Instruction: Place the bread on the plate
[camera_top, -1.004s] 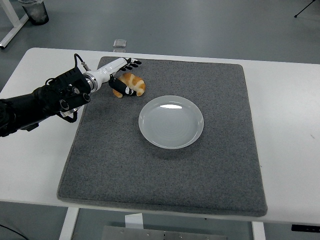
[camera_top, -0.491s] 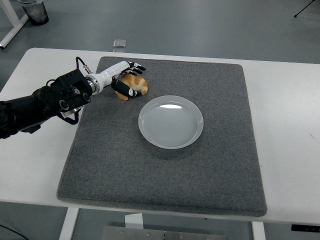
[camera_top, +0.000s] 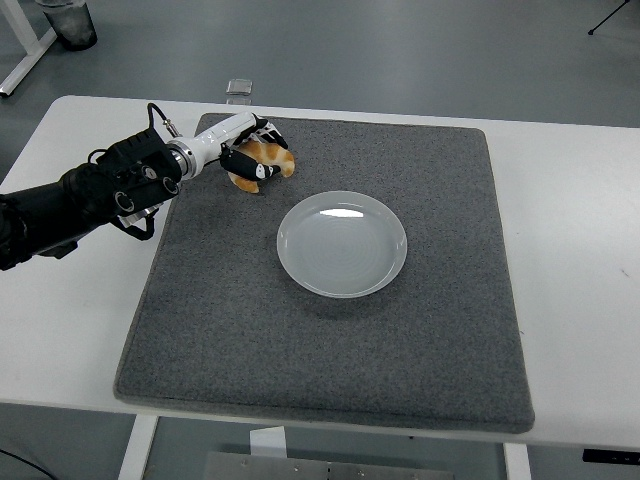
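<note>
Golden-brown bread clasped in curled left hand near far-left corner of grey mat (whether lifted, unclear). White plate just beside, nearer centre, bare.

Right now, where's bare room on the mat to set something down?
Free: the grey felt mat between the round white plate and the white table's near edge, plus the strip right of the plate. Crowded: the far-left corner, where the left hand grips the golden-brown bread.
</note>
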